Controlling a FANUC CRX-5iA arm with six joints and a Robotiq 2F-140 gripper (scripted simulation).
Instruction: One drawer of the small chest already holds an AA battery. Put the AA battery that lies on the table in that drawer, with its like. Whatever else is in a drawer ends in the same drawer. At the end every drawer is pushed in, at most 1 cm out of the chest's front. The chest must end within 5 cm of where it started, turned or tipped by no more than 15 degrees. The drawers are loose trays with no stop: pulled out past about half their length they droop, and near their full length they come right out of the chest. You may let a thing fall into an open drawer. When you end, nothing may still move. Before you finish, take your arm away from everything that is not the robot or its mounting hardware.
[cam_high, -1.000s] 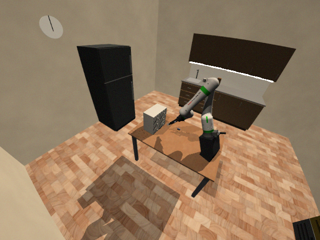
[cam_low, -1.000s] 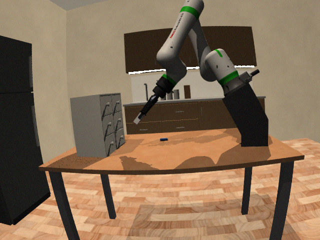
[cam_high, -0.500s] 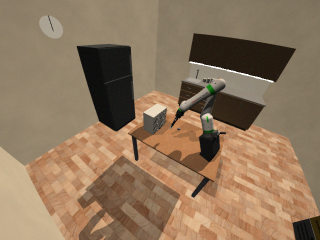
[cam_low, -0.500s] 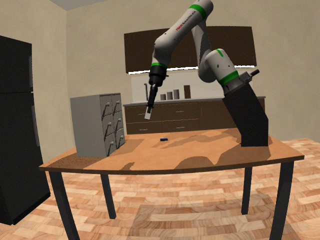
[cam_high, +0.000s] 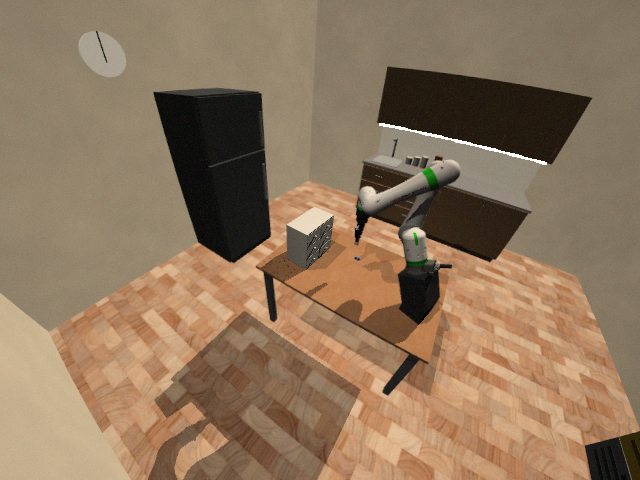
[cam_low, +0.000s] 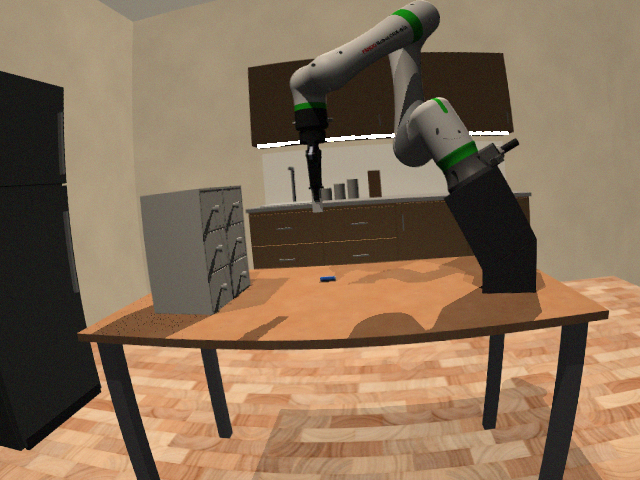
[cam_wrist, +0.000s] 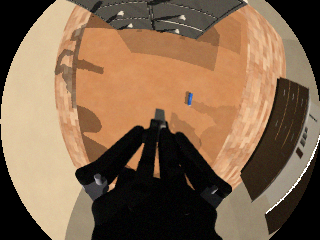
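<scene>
A small blue AA battery (cam_high: 357, 258) (cam_low: 327, 279) (cam_wrist: 190, 99) lies on the table (cam_high: 341, 294) (cam_low: 310, 320) (cam_wrist: 135, 85), out in front of the chest. The grey chest (cam_high: 298, 248) (cam_low: 175, 253) (cam_wrist: 145, 20) stands upright at the table's left end. Its six drawers, in two columns of three, all look pushed in, each with a knob. What the drawers hold is hidden. My gripper (cam_high: 356, 242) (cam_low: 317, 206) (cam_wrist: 158, 115) is shut and empty. It points down and hangs well above the table, near the battery and clear of the chest.
The arm's black pedestal (cam_high: 419, 297) (cam_low: 504, 242) stands at the table's other end. A black fridge (cam_high: 222, 175) (cam_low: 36, 258) stands on the floor beyond the chest. Kitchen cabinets (cam_high: 449, 222) (cam_low: 336, 232) (cam_wrist: 275, 135) stand behind the table.
</scene>
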